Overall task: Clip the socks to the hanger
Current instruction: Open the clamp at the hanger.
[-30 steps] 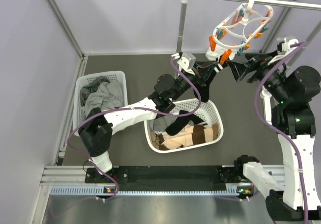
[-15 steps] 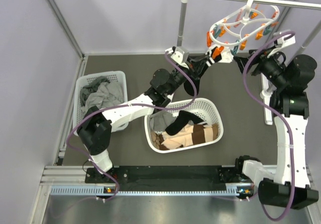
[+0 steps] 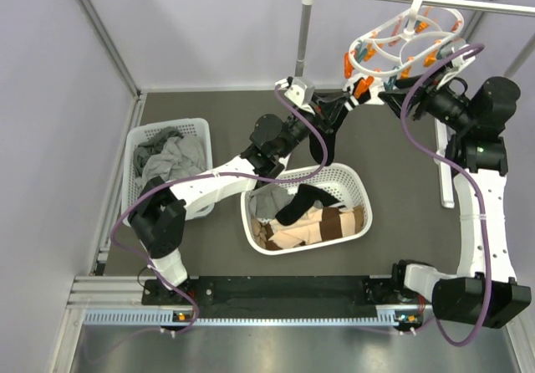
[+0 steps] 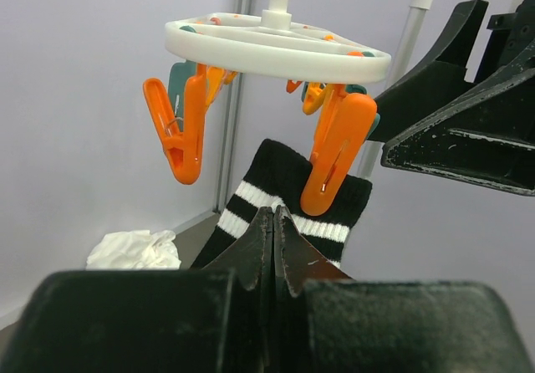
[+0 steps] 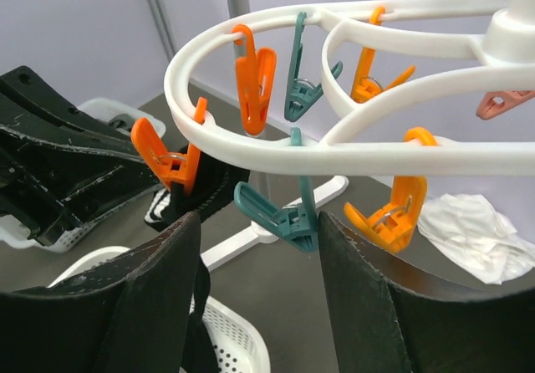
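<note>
Right, the left gripper was pinched tight on the black sock. Its striped cuff sat just under the hanger, where 1 orange peg overlapped it. Whether that peg bit was hard to tell. The right gripper stood part-open with a teal peg between its fingers, contact unclear. Only the top view showed the other socks, down in the white basket.
</note>
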Robot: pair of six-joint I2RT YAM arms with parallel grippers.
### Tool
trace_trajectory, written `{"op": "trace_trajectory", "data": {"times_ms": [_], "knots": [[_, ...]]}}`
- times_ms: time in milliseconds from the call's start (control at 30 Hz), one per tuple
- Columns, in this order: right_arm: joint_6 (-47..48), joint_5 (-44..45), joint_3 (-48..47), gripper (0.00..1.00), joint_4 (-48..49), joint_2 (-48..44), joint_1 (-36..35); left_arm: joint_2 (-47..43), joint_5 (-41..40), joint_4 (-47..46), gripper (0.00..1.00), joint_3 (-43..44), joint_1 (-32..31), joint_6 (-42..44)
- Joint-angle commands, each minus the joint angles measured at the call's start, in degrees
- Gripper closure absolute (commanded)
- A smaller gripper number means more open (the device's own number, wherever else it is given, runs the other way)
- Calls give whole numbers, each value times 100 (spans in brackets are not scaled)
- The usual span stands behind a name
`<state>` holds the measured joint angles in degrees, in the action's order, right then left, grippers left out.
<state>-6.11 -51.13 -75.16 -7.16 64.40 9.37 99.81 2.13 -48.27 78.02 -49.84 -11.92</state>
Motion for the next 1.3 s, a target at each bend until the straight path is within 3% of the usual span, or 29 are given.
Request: {"op": "trace_trajectory", "data": {"times_ms": [0,433,833,1000,1267], "knots": [[-180,-502,-350,43,601,125,57,-172,121,-121,100,267,45,-29],[-163,-257,-465,47,672,345,65,-225,165,-156,100,179,45,-100],[-259,-274,-570,76,576,310,-57,-225,217,-148,100,108,80,-82],[-294,156,-465,84,294,91,-321,-137,279,-191,100,108,194,-144],[-698,1070,-52,93,162,-288,-629,-242,490,-16,70,-128,423,-12]]}}
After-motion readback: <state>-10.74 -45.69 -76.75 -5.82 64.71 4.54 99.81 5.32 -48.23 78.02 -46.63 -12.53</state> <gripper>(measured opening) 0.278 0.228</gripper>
